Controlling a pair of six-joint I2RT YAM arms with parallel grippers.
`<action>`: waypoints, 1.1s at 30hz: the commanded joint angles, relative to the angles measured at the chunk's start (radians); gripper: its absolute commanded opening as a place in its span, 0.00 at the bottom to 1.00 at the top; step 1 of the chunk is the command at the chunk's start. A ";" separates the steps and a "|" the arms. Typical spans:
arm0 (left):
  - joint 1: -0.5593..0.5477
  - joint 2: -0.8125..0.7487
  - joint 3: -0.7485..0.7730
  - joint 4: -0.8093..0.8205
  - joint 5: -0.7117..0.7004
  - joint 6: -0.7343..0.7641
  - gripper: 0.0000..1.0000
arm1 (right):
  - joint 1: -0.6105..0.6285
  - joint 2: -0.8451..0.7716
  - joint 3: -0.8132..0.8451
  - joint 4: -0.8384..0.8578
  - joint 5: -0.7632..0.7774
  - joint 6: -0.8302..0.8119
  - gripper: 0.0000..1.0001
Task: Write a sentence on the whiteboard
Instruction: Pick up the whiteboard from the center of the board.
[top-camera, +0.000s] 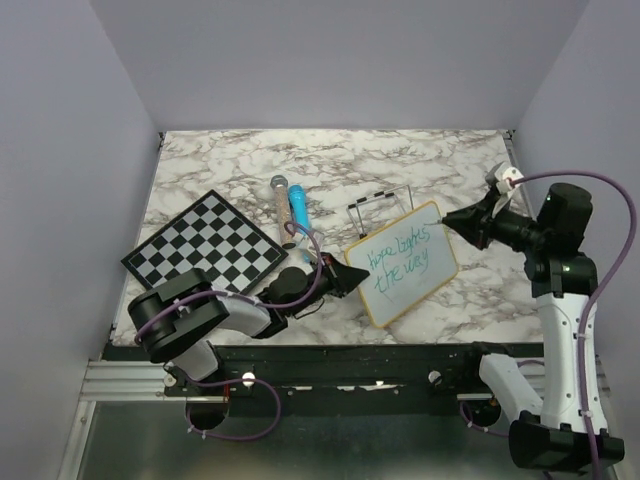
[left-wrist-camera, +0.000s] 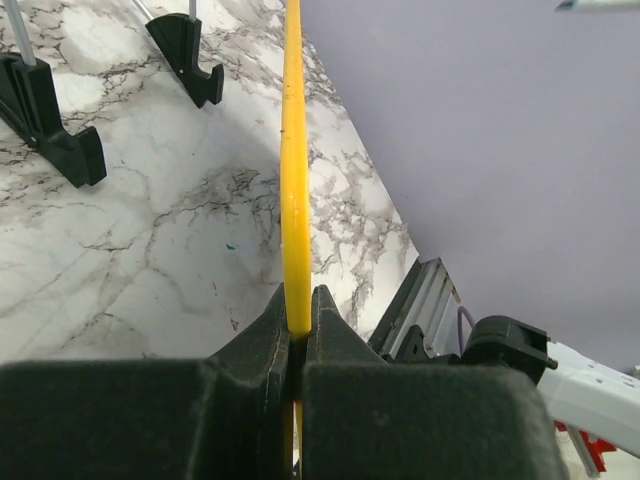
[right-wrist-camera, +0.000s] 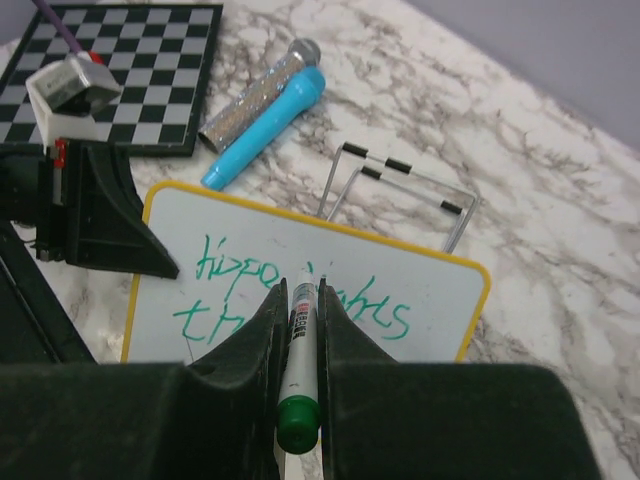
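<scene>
Yellow-framed whiteboard (top-camera: 405, 262) slants long-axis toward far right, left pincer (left-wrist-camera: 298, 322) pinching its edge, right pincer (right-wrist-camera: 300, 292) pinching marker (right-wrist-camera: 298, 345).

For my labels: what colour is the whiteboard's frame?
Yellow. The whiteboard frame shows best in the right wrist view.

Right pincer (right-wrist-camera: 300, 300) clamping green-capped marker (right-wrist-camera: 300, 345), whiteboard (right-wrist-camera: 440, 290) below with green sentence (right-wrist-camera: 235, 272), chessboard (right-wrist-camera: 150, 60) beyond

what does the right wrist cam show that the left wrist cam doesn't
Only right wrist: the right gripper shut on a green marker, the sentence written across the whiteboard, the chessboard, a blue microphone, a silver microphone. Only left wrist: the whiteboard's yellow frame seen edge-on, and the table's metal rail. Both: the whiteboard, the left gripper pinching its frame, the marble table.
</scene>
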 joint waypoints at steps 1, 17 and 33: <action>0.019 -0.126 -0.021 -0.019 0.043 0.085 0.00 | -0.038 0.006 0.140 -0.073 -0.083 0.066 0.01; 0.214 -0.343 0.018 -0.131 0.368 0.171 0.00 | -0.124 -0.035 0.151 -0.073 -0.158 0.095 0.00; 0.381 -0.173 0.313 -0.203 0.563 0.205 0.00 | -0.136 -0.060 0.286 -0.156 -0.259 0.106 0.00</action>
